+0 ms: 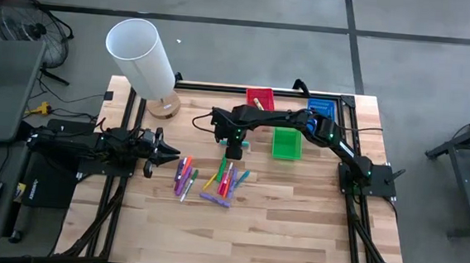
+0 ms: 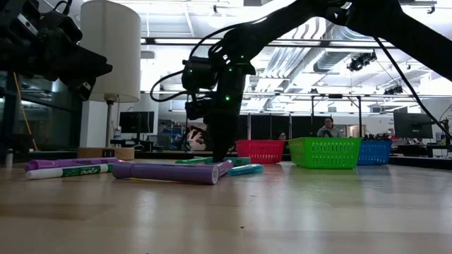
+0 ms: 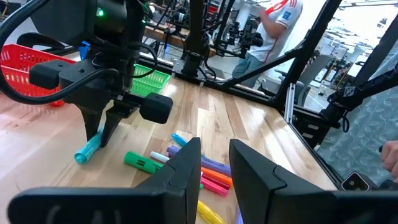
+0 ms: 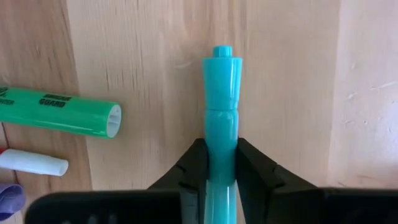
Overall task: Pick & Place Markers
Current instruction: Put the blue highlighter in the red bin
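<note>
Pinching a teal marker [image 4: 222,106] between its two dark fingers [image 4: 191,165], the right gripper [image 1: 233,154] is seen lowered to the counter [image 1: 295,227] just behind the heap of markers [image 1: 215,180]. In the right wrist view the teal marker is shown lying flat on the wood, its capped end pointing away from the fingers, with a green marker [image 4: 59,112] lying crosswise beside it and a white pen tip [image 4: 34,162] nearer the edge. From the left wrist view the same teal marker [image 3: 89,148] is seen under the right gripper [image 3: 102,127], touching the boards.

The remaining markers are spread in a loose cluster near the middle of the counter, in purple, green, orange, red and yellow. In the low view a purple marker [image 2: 169,171] is seen nearest the camera, with further pens behind it.

The left gripper [image 1: 167,153] is held above the counter at the left side of the heap, its fingers [image 3: 252,168] spread apart with nothing between them.

Behind the heap, a red tray [image 1: 260,98], a green tray [image 1: 286,143] and a blue tray [image 1: 324,107] are set along the far side. A white lamp [image 1: 145,59] stands at the far left corner. A person [image 3: 273,25] is visible in the room beyond.
</note>
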